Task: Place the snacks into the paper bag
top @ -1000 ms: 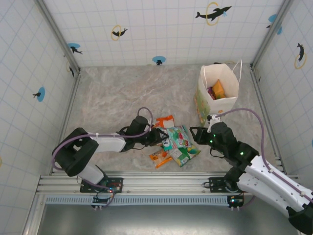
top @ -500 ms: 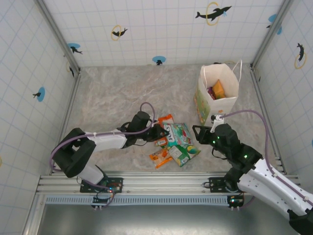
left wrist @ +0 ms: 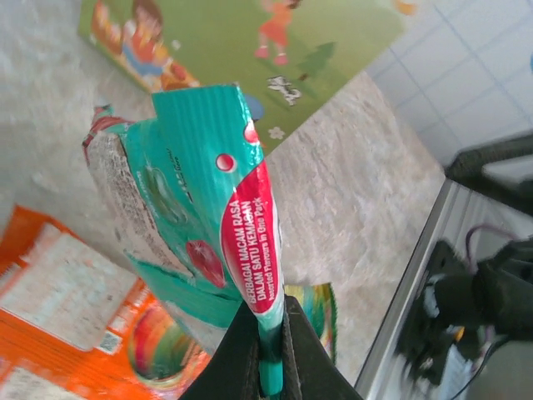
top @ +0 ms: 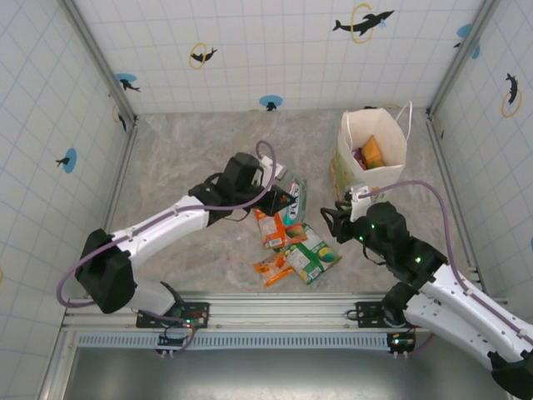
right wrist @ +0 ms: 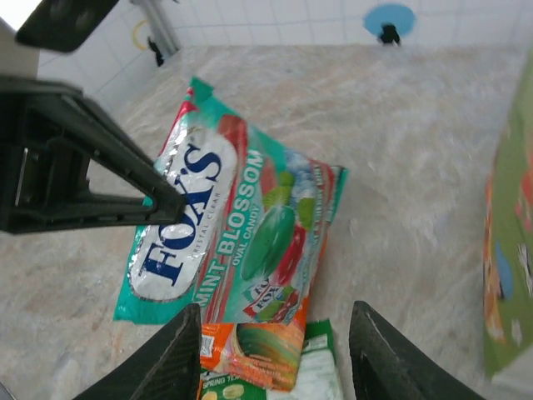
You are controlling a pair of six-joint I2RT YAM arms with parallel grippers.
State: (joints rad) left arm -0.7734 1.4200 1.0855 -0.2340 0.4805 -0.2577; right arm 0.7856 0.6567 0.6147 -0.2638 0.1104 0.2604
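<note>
The left tool (left wrist: 266, 354) is clenching one green packet (right wrist: 241, 242) reading "FOX'S MINT BLOSSOM OVAL CANDY", holding it above at least three other snacks (top: 273, 227) lying on the desk (top: 183, 158). The right tool (right wrist: 275, 358) is hovering spread open near the paper bag (top: 344, 179).

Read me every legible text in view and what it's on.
"FOX'S": front of teal candy packet
"MINT-BLOSSOM OVAL CANDY": same front
"BERBAGAI MACAM RASA DALAM SATU KEMASAN": red strip on its back
Orange packet: print too small to read
Paper bag: print blurred
</note>
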